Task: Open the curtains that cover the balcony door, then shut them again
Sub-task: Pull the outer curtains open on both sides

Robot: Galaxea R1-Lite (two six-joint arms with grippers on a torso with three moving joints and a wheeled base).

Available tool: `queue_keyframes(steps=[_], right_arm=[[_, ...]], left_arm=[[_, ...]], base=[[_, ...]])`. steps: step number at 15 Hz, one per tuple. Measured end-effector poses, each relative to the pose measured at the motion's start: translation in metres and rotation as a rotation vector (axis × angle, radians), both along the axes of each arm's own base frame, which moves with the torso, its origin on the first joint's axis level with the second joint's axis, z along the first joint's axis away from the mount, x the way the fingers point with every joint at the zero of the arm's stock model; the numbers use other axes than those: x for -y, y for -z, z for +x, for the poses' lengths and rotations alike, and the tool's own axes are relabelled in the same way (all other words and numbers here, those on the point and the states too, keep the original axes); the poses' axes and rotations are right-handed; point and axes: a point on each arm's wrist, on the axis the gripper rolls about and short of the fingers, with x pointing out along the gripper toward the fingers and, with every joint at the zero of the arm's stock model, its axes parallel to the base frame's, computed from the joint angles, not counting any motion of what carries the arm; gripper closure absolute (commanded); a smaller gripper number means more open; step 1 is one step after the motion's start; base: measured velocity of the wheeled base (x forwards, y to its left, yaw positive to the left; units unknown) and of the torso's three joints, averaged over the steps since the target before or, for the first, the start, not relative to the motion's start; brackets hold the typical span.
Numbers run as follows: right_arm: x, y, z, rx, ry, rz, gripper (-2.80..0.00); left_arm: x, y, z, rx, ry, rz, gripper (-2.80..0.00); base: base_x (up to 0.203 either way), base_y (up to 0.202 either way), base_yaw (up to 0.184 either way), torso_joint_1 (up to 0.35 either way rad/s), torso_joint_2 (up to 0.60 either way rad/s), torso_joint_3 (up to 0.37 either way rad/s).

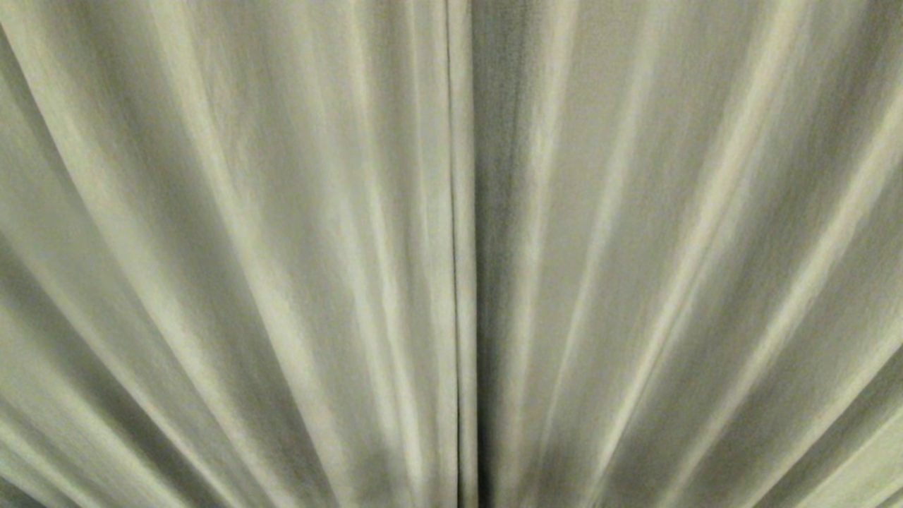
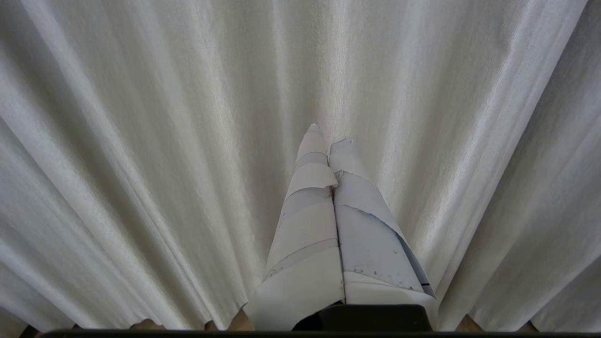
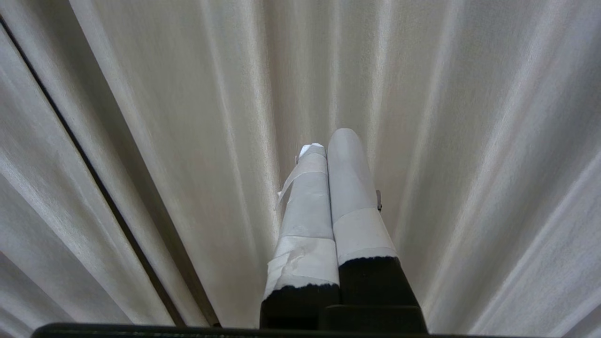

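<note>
The cream-white pleated curtains [image 1: 282, 254] fill the whole head view, drawn together, with their two edges meeting at a dark vertical seam [image 1: 455, 282] in the middle. The balcony door is hidden behind them. Neither arm shows in the head view. In the left wrist view my left gripper [image 2: 328, 136] is shut, its white-taped fingers pressed together with nothing between them, pointing along the curtains [image 2: 141, 164]. My right gripper [image 3: 331, 141] is likewise shut and empty in front of the curtains [image 3: 446, 164], to the right of the seam [image 3: 108, 202].
A thin strip of brownish floor [image 2: 145, 325] peeks out under the curtain hem in the left wrist view. Nothing else is in view besides fabric.
</note>
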Motion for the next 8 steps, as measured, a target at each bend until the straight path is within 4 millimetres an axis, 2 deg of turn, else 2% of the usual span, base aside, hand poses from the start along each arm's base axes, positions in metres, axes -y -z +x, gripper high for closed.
queue_keyframes(steps=[8], right_arm=[[0.0, 0.0, 0.0, 0.0, 0.0, -0.002, 0.0]], left_arm=[[0.0, 0.0, 0.0, 0.0, 0.0, 0.0, 0.0]], base=[[0.0, 0.0, 0.0, 0.0, 0.0, 0.0]])
